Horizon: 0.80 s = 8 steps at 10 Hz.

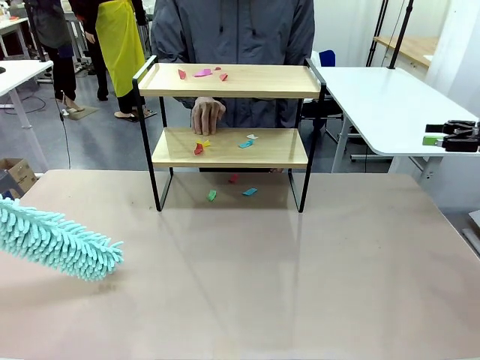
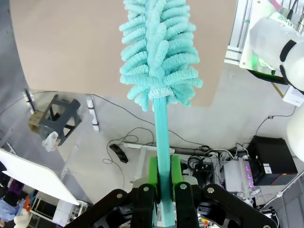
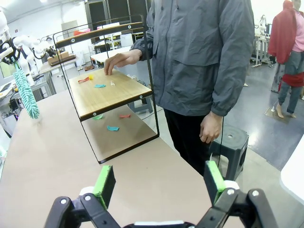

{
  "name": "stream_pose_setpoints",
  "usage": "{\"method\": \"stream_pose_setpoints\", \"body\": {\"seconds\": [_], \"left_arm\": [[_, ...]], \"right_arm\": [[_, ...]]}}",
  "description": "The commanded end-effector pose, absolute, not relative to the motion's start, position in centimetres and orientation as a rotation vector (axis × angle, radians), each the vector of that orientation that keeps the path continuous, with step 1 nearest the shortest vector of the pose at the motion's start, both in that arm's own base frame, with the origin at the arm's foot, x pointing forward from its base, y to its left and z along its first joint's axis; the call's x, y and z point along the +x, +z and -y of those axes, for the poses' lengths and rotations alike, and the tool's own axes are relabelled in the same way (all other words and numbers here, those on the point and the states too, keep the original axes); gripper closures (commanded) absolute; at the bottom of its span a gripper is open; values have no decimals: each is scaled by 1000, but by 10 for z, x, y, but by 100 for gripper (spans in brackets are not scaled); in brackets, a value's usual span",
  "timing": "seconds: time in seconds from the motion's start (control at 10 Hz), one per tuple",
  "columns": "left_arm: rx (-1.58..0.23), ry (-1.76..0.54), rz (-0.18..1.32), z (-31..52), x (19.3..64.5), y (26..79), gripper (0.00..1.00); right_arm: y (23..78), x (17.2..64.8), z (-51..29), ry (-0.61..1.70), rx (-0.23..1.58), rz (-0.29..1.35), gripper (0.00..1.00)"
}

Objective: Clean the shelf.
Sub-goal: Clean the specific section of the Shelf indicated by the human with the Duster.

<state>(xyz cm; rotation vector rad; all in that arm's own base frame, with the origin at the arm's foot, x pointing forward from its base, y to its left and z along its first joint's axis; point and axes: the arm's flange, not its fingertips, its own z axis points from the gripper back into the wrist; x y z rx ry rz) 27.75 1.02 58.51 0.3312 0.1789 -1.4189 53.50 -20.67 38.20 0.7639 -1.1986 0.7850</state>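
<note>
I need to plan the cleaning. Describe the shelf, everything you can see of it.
The shelf is a small two-tier rack: two light wooden boards in a thin black metal frame with raised side rails and open legs. It stands upright on the far middle of the table. Small coloured scraps lie on both boards and on the table beneath it. A person's hand reaches in over the lower board's far edge; whether it touches the board is unclear.

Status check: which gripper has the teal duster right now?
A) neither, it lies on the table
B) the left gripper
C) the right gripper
B: the left gripper is shut on the handle of the duster, while the right gripper stands open and empty.
</note>
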Motion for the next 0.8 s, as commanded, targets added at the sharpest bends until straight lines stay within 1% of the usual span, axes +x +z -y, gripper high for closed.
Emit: {"method": "stream_pose_setpoints", "body": {"seconds": [0.0, 0.7], "left_arm": [[325, -1405, -175, -8, 274, 586, 87], [325, -1405, -175, -8, 274, 586, 87]], "right_arm": [[384, 536, 205, 791, 761, 1199, 0], [384, 536, 205, 791, 761, 1199, 0]]}}
